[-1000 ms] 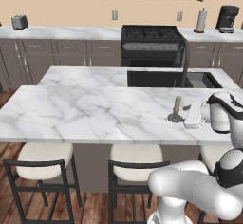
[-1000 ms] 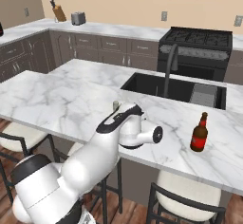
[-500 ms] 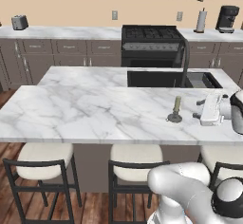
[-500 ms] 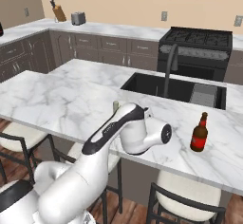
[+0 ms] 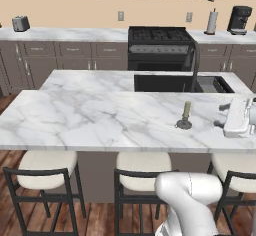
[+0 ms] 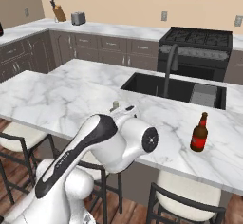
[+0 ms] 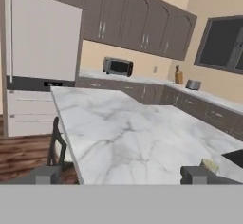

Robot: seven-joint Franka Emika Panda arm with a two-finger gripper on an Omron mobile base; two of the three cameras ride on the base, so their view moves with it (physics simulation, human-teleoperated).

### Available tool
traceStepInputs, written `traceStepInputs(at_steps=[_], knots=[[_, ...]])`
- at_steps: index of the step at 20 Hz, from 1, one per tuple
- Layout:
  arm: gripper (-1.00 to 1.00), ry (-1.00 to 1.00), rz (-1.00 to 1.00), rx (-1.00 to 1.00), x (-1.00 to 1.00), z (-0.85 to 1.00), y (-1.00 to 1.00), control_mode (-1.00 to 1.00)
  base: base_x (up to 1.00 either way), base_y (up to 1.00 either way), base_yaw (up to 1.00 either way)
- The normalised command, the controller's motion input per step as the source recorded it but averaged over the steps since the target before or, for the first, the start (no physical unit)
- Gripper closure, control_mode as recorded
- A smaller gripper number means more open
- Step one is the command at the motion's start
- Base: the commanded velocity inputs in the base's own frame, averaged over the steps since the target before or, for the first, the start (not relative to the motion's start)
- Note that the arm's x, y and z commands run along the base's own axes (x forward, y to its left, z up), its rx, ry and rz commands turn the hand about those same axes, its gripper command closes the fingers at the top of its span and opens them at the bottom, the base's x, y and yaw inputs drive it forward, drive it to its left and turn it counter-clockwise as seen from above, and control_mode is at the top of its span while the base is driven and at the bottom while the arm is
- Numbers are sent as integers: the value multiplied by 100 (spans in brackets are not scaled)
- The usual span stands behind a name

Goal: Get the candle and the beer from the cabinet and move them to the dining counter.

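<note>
Fingers (image 7: 47,174) spread wide and empty in the hand view, 2 dark tips at the bottom with nothing between them, so the gripper (image 7: 121,175) is released and looks out along the dining counter (image 7: 123,137). In the left base view the white hand sits at the right edge, over the slab, apart from the candle (image 5: 185,116). Candle stands upright on the dining counter in its dark round holder, near the front edge and in front of the sink (image 5: 175,83). Beer (image 6: 199,133) stands upright on the same slab, off to the right of the arm in the right base view, in front of the sink's right end, well apart from the candle. Stools (image 5: 47,165) tucked under the overhang. Stove (image 5: 160,42) on the back worktop behind. Judgement: both items look delivered, so this is the let-go/retreat step at the end of the task. Next move probably just calls for lifting the hand clear without brushing the candle or bottle.
</note>
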Motion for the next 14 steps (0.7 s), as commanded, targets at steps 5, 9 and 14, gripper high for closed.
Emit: traceStepInputs(at_steps=[5,9,14], knots=[[-100,0,-9,-7,-80,45,82,-100,0,0,0],[-100,0,-11,-11,-68,29,98,-100,0,0,0],[-100,0,-11,-11,-61,12,100,-100,0,0,0]])
